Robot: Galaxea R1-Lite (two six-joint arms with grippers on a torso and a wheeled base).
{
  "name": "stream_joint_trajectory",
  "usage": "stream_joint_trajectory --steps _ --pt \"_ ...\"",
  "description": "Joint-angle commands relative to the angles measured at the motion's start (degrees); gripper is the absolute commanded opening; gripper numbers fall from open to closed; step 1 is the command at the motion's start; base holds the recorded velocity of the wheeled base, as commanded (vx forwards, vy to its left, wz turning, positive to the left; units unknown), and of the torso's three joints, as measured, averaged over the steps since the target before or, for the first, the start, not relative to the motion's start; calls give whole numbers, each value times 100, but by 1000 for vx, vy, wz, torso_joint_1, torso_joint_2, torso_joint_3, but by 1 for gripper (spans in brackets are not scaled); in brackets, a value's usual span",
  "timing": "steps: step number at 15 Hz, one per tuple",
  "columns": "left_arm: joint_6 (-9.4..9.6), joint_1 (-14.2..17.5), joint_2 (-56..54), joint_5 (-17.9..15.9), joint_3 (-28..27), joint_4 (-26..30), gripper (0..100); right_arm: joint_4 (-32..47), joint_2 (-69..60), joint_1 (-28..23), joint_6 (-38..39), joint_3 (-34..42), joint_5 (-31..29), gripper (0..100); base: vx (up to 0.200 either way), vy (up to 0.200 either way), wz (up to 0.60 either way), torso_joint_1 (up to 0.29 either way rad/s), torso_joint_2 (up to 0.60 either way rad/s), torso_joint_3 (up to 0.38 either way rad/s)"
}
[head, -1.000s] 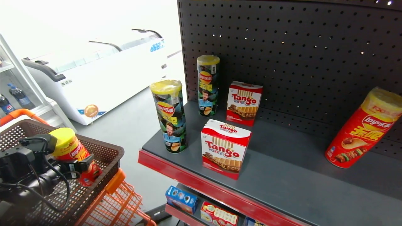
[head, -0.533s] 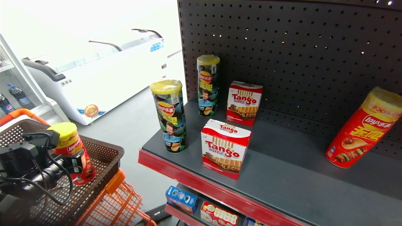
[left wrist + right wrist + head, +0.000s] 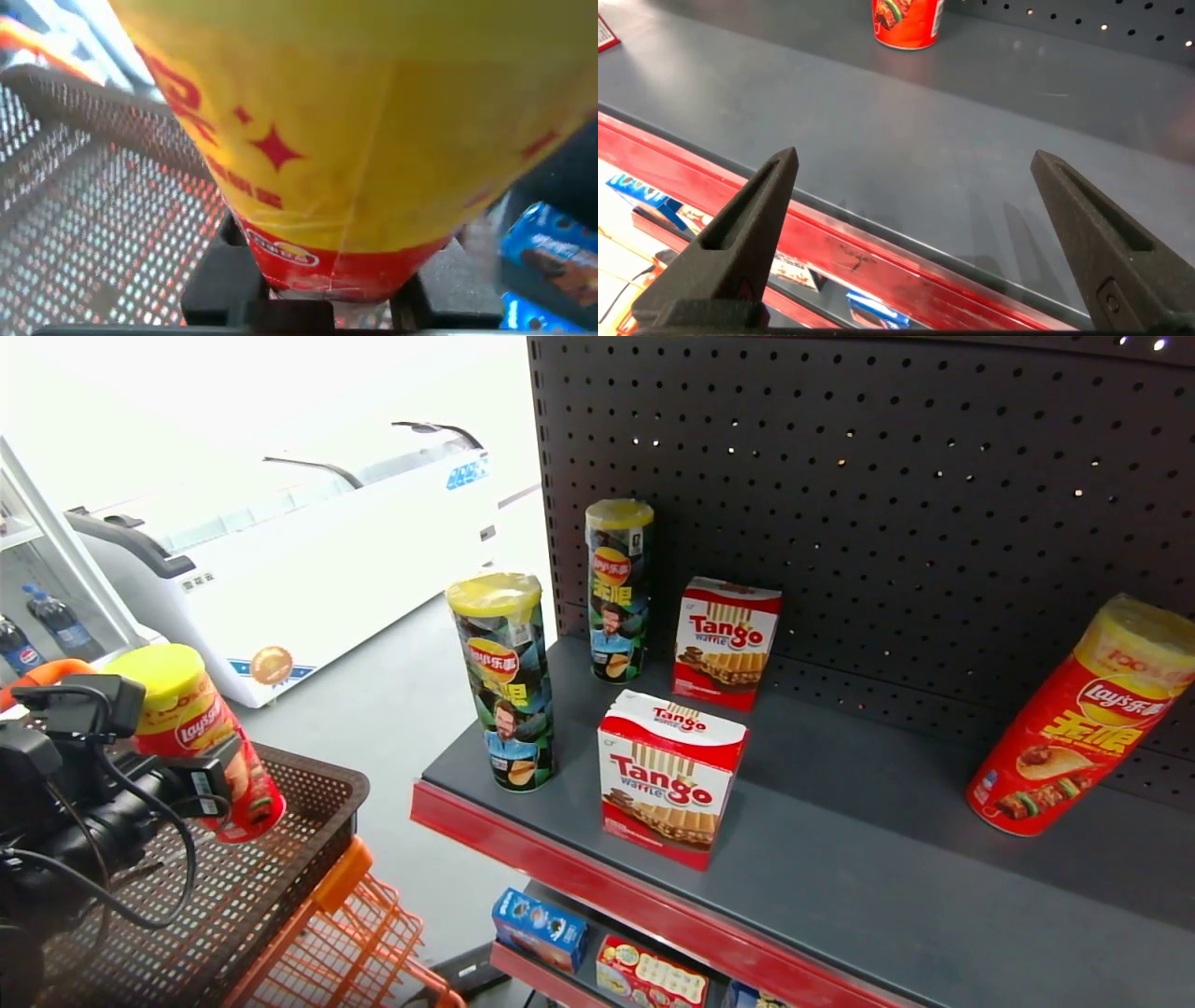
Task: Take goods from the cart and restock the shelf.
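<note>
While the left gripper (image 3: 222, 782) is pinching the red chip can (image 3: 182, 709) around its lower half, the can is hanging tilted above the cart basket (image 3: 313, 782). The right gripper (image 3: 915, 233), fingers spread wide, is hovering over the shelf (image 3: 971, 131).

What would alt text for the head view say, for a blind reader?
The left gripper holds a red can over the cart's basket. The shelf beside it holds two green cans, two boxes and a second red can.

bright | background glare, upper left | pegboard (image 3: 887, 476) holes glint | soft shadows on shelf (image 3: 840, 784)
</note>
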Motion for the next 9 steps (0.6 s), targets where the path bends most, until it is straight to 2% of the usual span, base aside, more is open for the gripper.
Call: stream_joint_trajectory --steps 1,3,4,5,6,8,9 --pt "1 -329 -759 12 -18 128 0 -1 9 -6 -4 0 0 100 0 0 0 0 0 0" --pt "1 -733 -1664 135 -229 1297 0 -1 9 -6 -4 0 -8 100 0 0 0 0 0 0" --pt "1 -812 -1831 144 -299 1605 0 -1 9 -6 -4 0 0 100 0 0 0 0 0 0" --pt "10 -1041 -2174 100 -501 2141 0 -1 9 -6 -4 0 0 100 0 0 0 0 0 0" --pt "-16 -1190 -2429 21 -448 2282 0 -1 9 3 -4 0 -8 100 0 0 0 0 0 0" --pt "-60 -1709 -2824 -41 -369 2440 0 -1 9 3 -4 0 -8 100 0 0 0 0 0 0" --pt "-201 -1876 -2877 -49 -299 2537 0 -1 9 3 -4 0 0 100 0 0 0 0 0 0"
